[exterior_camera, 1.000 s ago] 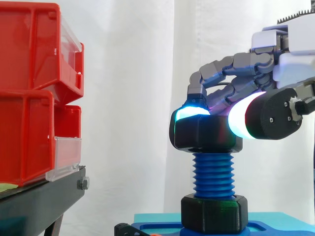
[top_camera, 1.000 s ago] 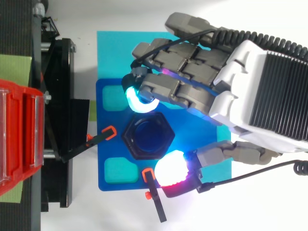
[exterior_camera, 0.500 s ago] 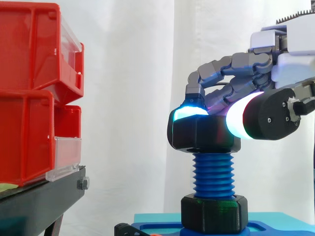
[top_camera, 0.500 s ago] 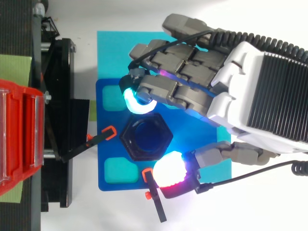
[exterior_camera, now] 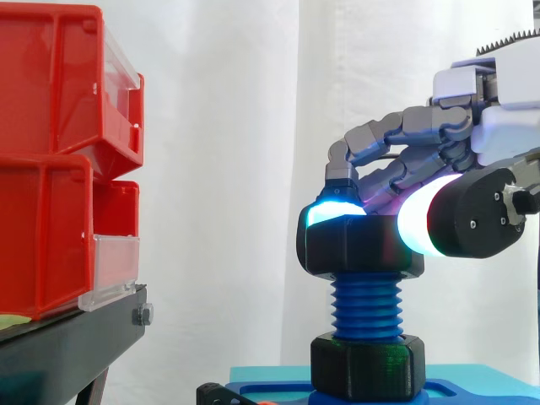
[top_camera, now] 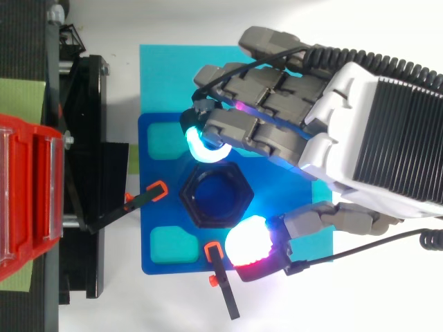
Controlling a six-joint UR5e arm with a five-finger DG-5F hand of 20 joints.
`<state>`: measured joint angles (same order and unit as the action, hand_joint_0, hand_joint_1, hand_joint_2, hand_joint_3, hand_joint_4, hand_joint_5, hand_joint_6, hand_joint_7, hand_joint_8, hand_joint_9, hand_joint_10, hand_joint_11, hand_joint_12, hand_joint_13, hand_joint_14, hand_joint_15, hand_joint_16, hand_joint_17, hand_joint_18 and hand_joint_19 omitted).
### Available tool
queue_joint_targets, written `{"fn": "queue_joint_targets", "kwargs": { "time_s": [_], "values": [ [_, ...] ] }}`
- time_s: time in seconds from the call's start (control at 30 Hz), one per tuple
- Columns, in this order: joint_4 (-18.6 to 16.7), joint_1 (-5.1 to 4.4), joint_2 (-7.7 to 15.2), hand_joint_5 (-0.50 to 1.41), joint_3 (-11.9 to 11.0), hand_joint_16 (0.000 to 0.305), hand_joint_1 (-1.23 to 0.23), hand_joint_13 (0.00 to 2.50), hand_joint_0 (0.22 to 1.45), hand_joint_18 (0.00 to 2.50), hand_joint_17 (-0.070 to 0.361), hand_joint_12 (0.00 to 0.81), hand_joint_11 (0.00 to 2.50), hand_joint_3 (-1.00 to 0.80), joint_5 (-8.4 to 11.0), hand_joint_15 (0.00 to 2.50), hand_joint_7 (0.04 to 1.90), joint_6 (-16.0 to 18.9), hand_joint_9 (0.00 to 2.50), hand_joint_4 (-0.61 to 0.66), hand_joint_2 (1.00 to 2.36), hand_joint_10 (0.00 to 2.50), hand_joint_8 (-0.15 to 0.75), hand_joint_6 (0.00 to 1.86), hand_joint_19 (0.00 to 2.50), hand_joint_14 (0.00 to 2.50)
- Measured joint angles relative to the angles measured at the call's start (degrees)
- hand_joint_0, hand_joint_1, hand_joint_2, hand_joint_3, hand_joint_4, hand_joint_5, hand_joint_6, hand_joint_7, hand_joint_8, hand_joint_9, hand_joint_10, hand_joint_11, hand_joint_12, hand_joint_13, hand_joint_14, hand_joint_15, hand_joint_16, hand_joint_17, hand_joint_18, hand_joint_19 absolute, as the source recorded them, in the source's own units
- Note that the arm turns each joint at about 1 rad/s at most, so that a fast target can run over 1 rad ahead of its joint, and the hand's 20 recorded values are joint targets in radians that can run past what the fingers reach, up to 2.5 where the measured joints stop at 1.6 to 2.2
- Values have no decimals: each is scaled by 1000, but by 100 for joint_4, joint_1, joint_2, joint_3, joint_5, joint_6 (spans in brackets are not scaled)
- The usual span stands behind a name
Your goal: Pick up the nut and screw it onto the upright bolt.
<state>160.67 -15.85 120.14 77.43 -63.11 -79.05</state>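
Note:
A black hexagonal nut (exterior_camera: 353, 246) sits on the top threads of the upright blue bolt (exterior_camera: 365, 307). From above, the nut (top_camera: 216, 196) rings the bolt's blue top. My hand (top_camera: 332, 131) comes in from the right and is shut on the nut. A cyan-glowing fingertip (exterior_camera: 331, 211) presses its far upper edge, and the white-glowing thumb pad (top_camera: 246, 242) presses its near side. A second black nut (exterior_camera: 368, 365) sits at the bolt's foot on the blue base plate (top_camera: 163, 207).
Red bins (exterior_camera: 59, 160) are stacked on a black stand (exterior_camera: 67, 346) at the left. Black clamps with orange tips (top_camera: 156, 190) reach onto the blue plate from the stand side and from the front. The white curtain hangs behind.
The nut has sunk a little lower on the bolt, with fewer threads showing beneath it. My hand has shifted slightly right and down with it, still holding the nut.

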Motion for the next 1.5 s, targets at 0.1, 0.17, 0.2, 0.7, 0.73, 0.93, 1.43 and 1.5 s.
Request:
{"fn": "queue_joint_targets", "kwargs": {
  "time_s": [0.1, 0.17, 0.2, 0.7, 0.73, 0.93, 1.43, 1.5],
  "values": [
    [25, -2, 0, -167, 0, 31, -562, 609, 550, 408, 69, 274, 0, -498, 0, 0, 1183, 2, 515, 251, 1000, 0, 259, 600, 64, 1],
    [38, -3, 0, -167, 0, 31, -562, 610, 550, 410, 69, 274, 0, -498, 0, 0, 1182, 3, 515, 251, 1000, 0, 260, 600, 64, 1],
    [43, -3, 0, -167, 0, 31, -562, 611, 550, 410, 69, 274, 0, -497, 0, 0, 1182, 3, 514, 251, 1000, 0, 260, 600, 68, 0],
    [53, -12, 0, -167, 8, 31, -562, 611, 550, 413, 70, 273, 0, -497, -79, 0, 1189, -4, 521, 252, 1000, 0, 260, 600, 75, 0],
    [55, -12, 0, -167, 8, 31, -562, 613, 550, 413, 70, 275, 0, -496, -81, 0, 1192, -5, 521, 256, 1000, 0, 261, 599, 75, 0],
    [64, -9, 45, -167, 55, 31, -562, 612, 551, 415, 70, 273, 0, -497, -92, 0, 1186, 2, 521, 253, 1000, 0, 259, 599, 74, 0],
    [-50, 21, 71, -168, 149, 43, -390, 533, 442, 324, 97, 325, 0, -500, -149, 0, 1106, 21, 501, 301, 1000, 0, 279, 502, 52, 0],
    [-48, 23, 71, -178, 150, 45, -348, 525, 427, 314, 101, 335, 0, -500, -157, 0, 1037, 21, 487, 296, 1000, 0, 283, 503, 36, 0]
  ]
}}
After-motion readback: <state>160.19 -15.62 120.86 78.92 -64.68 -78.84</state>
